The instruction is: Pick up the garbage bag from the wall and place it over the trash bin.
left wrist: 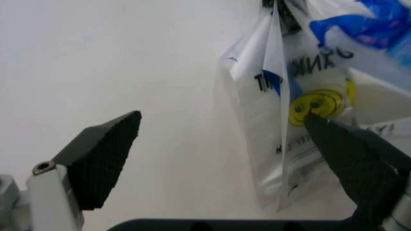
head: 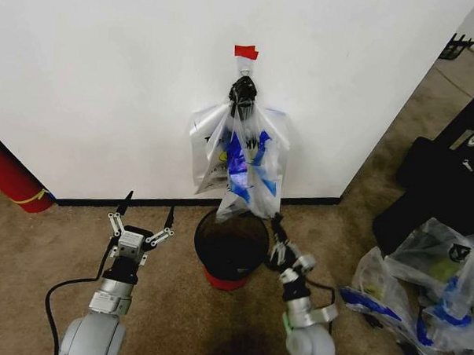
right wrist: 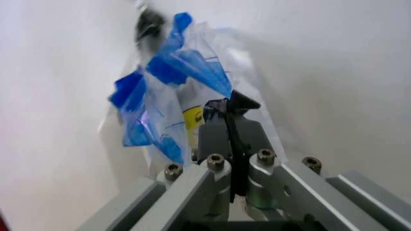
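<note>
The garbage bag (head: 245, 166) is seen hanging from a small metal hook (head: 243, 65) on the white wall (head: 107, 77), just under a strip of red tape (head: 246, 51). Its blue-banded parts hang below a black bundle at the hook, and its lower end hangs above the black rim of the trash bin (head: 230, 252), which stands on the carpet at the foot of the wall.

The left gripper (head: 147, 216) is held high, off to the bin's left and well apart from the bag, with its two dark fingers spread wide and nothing between them. In the left wrist view the same spread is seen (left wrist: 218, 159): one ribbed pad (left wrist: 106, 154) lies toward the bare wall, the other toward the bag's printed side, where a yellow smiley (left wrist: 316, 106) and black lettering are visible beyond the fingertip.

The right gripper (head: 277, 225) is raised beside the bin's right rim, its tip near the bag's lower edge. In the right wrist view its fingers (right wrist: 226, 127) are seen pressed together, with the blue-banded plastic directly ahead of them; whether any plastic is pinched cannot be told, nor can contact with the bag.

To the right of the right arm, stuffed clear bags (head: 429, 288) lie on the floor. A large red cylinder (head: 13, 175) leans at the wall, far to the left of the left gripper.
</note>
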You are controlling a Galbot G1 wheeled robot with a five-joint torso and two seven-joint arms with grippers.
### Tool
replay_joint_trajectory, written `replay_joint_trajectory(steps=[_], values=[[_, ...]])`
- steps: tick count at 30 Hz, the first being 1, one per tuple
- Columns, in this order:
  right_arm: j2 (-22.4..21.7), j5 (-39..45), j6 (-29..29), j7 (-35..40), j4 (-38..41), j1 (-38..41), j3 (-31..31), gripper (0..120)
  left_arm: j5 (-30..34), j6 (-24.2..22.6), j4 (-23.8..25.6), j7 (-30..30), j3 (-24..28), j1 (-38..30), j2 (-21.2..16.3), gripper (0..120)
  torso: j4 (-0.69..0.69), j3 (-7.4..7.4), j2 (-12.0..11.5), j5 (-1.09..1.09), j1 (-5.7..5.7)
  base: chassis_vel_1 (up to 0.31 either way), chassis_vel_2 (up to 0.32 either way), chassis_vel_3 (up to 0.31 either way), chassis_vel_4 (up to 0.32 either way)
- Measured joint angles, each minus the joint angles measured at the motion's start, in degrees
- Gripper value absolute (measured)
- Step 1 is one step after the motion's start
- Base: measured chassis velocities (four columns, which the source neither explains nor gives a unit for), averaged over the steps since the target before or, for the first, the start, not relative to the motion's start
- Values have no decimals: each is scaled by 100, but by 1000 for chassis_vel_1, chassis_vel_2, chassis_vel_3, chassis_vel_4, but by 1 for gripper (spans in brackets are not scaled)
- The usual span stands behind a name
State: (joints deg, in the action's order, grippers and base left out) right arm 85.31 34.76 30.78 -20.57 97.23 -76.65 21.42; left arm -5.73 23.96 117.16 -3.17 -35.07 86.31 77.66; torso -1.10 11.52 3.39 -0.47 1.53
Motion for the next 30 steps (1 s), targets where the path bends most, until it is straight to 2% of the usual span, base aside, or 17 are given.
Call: replay_joint_trajectory(steps=[4,10,15,21,22,23,25,28,30], values=[[-63,54,-9,79,-104,-13,16,0,3,31,-41,2,1,-20,9,100,0,0,0,1,0,0,0,0,0],[-82,-321,133,116,-326,-77,55,0,-12,33,-79,2,64,-74,38,100,0,0,0,2,0,0,0,0,0],[-167,-775,391,310,-573,-103,146,9,-23,28,-88,2,91,-94,47,100,0,0,0,1,0,0,0,0,0],[-207,-1657,794,521,-905,-210,297,29,-21,27,-89,2,79,-90,17,100,0,0,0,2,0,0,0,0,0],[-207,-1657,794,521,-905,-210,297,29,-21,27,-89,2,79,-90,17,100,0,0,0,2,0,0,0,0,0],[-210,-1787,878,515,-928,-254,328,37,-21,27,-90,2,81,-86,15,100,-1,0,0,1,0,0,0,0,0],[-211,-1850,946,496,-888,-311,350,46,-20,27,-89,2,85,-85,14,100,0,0,0,2,0,0,0,0,0],[-208,-1865,967,494,-787,-341,357,52,-20,27,-89,1,85,-85,14,100,-1,0,0,1,0,0,0,0,0],[-199,-1912,977,524,-571,-333,356,63,-19,28,-90,1,85,-86,14,100,0,0,0,1,0,0,0,0,0]])
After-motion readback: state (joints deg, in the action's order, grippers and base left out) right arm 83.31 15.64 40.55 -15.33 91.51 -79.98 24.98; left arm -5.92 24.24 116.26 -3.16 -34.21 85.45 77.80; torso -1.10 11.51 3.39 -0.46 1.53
